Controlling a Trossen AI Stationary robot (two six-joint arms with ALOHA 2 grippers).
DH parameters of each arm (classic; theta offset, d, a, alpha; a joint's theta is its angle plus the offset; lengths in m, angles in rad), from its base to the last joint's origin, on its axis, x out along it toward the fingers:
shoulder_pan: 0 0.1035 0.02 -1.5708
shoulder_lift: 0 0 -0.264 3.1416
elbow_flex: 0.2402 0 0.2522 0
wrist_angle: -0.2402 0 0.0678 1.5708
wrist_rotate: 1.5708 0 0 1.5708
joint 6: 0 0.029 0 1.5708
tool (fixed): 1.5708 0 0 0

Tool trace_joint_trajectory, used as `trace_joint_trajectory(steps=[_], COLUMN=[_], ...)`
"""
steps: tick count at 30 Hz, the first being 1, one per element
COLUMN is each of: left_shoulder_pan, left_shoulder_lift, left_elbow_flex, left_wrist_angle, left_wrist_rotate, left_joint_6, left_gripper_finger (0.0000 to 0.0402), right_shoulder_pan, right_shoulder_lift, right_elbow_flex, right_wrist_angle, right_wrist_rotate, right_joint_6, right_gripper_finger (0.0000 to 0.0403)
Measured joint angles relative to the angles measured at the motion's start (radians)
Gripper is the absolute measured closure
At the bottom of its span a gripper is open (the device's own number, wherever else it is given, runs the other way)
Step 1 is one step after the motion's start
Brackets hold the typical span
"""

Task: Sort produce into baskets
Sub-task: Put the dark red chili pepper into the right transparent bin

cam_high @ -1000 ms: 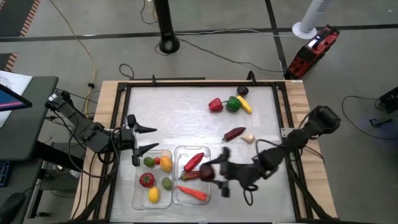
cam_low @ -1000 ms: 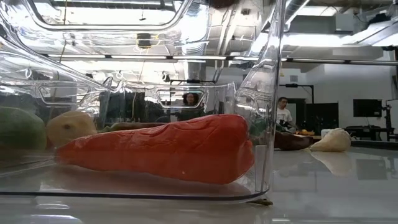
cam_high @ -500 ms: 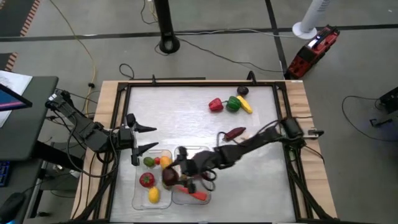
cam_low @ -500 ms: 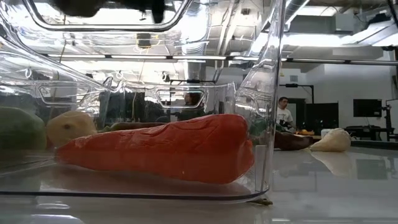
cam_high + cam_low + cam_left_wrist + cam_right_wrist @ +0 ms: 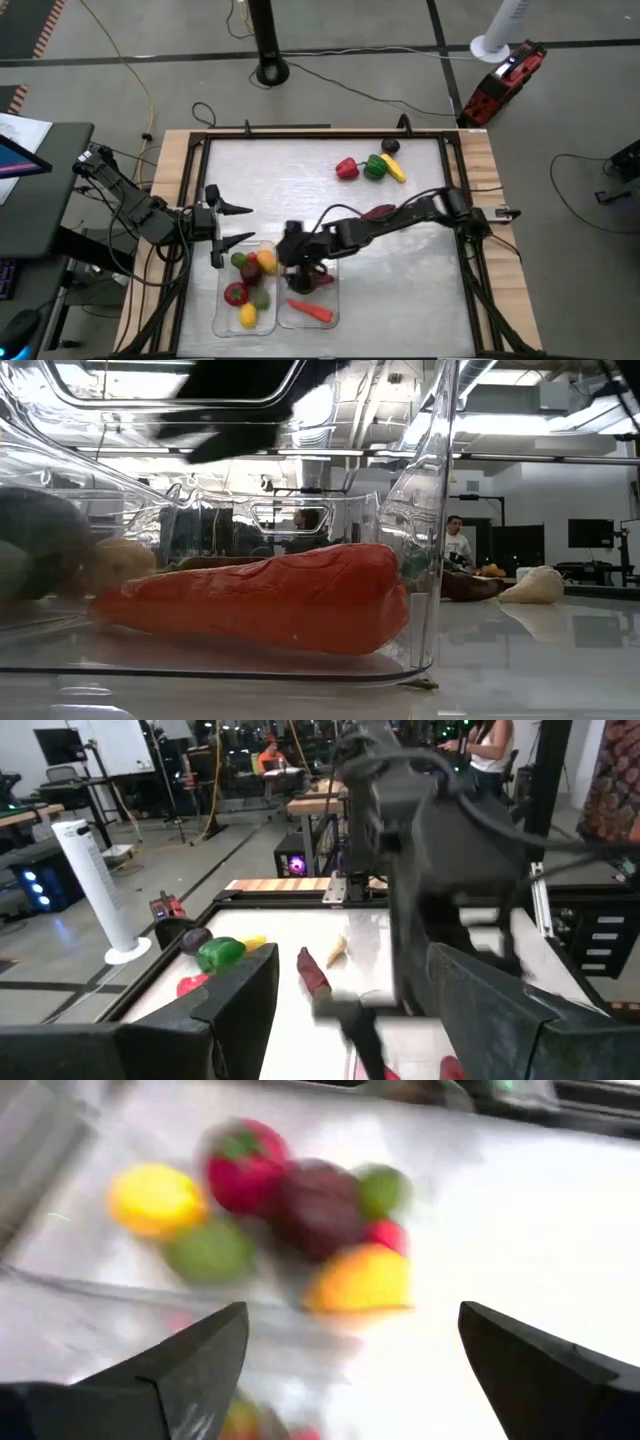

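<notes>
Chilli [image 5: 378, 212] is lying on the bare table, long axis slanting along your right arm and well behind the right gripper [image 5: 303, 265], which you are hovering spread and empty over the right bin [image 5: 337, 300]; left gripper [image 5: 228, 225], also spread, is waiting farther off.

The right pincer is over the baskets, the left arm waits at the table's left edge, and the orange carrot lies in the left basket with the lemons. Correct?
Not quite. The high view shows the orange carrot in the right basket, not the left basket, which holds the yellow and green pieces. The rest holds: the right pincer is over the baskets and the left pincer waits at the table's left edge.
</notes>
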Motion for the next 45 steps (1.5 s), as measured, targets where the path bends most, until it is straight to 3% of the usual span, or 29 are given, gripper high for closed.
trace_joint_trajectory(steps=[4, 9, 12, 18, 22, 32, 42, 45], left_shoulder_pan=[0.000, 0.000, 0.000, 0.000, 0.002, 0.007, 0.007, 0.007], left_shoulder_lift=[0.000, 0.001, 0.004, 0.016, 0.017, 0.017, 0.017, 0.017], left_elbow_flex=[0.000, 0.000, 0.000, 0.000, 0.000, 0.000, 0.000, 0.000], left_wrist_angle=[-0.004, 0.007, 0.016, 0.018, 0.020, 0.021, 0.020, 0.020], left_wrist_rotate=[0.000, -0.002, -0.004, -0.009, -0.013, -0.007, -0.006, -0.005], left_joint_6=[-0.002, 0.000, -0.004, 0.000, 0.013, 0.030, 0.046, 0.046], left_gripper_finger=[0.0159, 0.0159, 0.0159, 0.0159, 0.0159, 0.0159, 0.0159, 0.0159], right_shoulder_pan=[0.037, 0.076, 0.050, -0.022, -0.057, -0.163, -0.204, -0.226], right_shoulder_lift=[-0.157, -0.397, -0.524, -0.683, -0.732, -0.751, -0.750, -0.750], right_elbow_flex=[-0.148, -0.426, -0.617, -0.938, -1.045, -1.151, -1.200, -1.200], right_wrist_angle=[-0.037, 0.054, 0.095, 0.106, 0.101, 0.124, 0.183, 0.198], right_wrist_rotate=[0.181, 0.453, 0.513, 0.493, 0.404, 0.214, 0.225, 0.180], right_joint_6=[-0.003, 0.023, 0.101, 0.258, 0.260, 0.157, 0.046, 0.018], right_gripper_finger=[0.0037, 0.0051, 0.0057, 0.0064, 0.0065, 0.0090, 0.0116, 0.0118])
